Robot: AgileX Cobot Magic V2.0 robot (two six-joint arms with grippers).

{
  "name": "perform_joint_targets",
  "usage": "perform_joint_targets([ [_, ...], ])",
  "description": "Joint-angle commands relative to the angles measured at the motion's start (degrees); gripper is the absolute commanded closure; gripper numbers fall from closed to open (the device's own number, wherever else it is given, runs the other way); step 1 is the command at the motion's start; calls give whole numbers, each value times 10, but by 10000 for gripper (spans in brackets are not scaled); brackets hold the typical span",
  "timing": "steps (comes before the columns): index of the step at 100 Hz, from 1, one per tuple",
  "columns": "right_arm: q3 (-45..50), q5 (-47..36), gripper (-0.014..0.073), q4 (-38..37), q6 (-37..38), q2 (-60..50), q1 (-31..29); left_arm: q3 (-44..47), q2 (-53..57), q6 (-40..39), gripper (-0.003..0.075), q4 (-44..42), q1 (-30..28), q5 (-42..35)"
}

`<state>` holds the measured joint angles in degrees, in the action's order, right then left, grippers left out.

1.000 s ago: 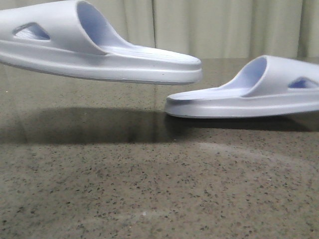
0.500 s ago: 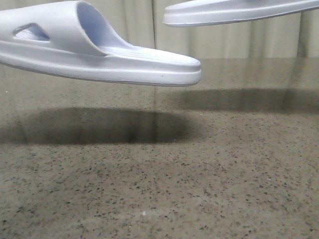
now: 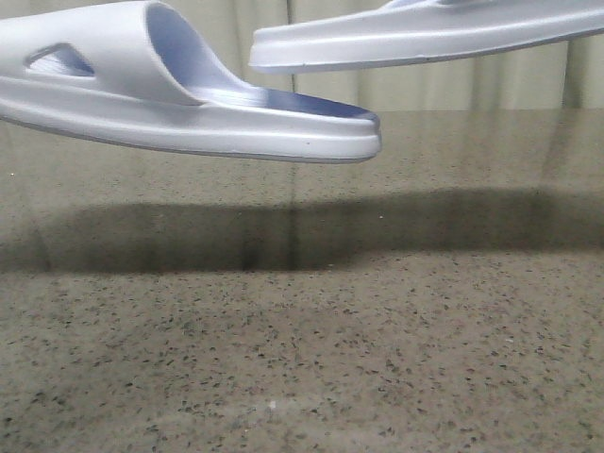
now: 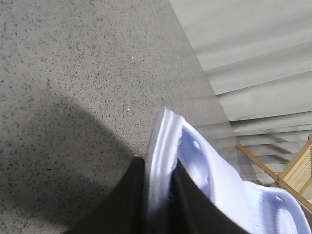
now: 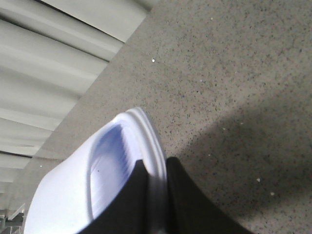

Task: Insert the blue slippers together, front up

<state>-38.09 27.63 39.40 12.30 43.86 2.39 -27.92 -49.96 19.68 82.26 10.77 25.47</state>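
Over stone table, slippers heel-to-heel, right one higher

The right slipper hangs above and overlaps the left slipper's heel, both over the table.

The setting reads as an indoor test or demonstration area, not a furnished home. A speckled grey-brown stone tabletop lies below both grippers. Beyond its far edge, ahead of the grippers, pale pleated curtains close off the background. The left wrist view shows part of a light wooden frame beside the curtain.
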Motion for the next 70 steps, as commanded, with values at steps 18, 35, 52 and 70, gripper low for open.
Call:
perform_joint_targets([
  [18, -21, -7, 701, 26, -9, -5, -5, -17, 8, 56, 701, 75, 5, 22],
  [35, -21, -4, 701, 78, -57, 7, -5, -17, 2, 88, 701, 121, 5, 30],
  [52, -21, 0, 701, 163, -139, 40, -5, -17, -30, 140, 701, 187, 6, 77],
  [70, -21, -11, 701, 227, -204, 64, -5, -18, -70, 181, 701, 243, 17, 120],
])
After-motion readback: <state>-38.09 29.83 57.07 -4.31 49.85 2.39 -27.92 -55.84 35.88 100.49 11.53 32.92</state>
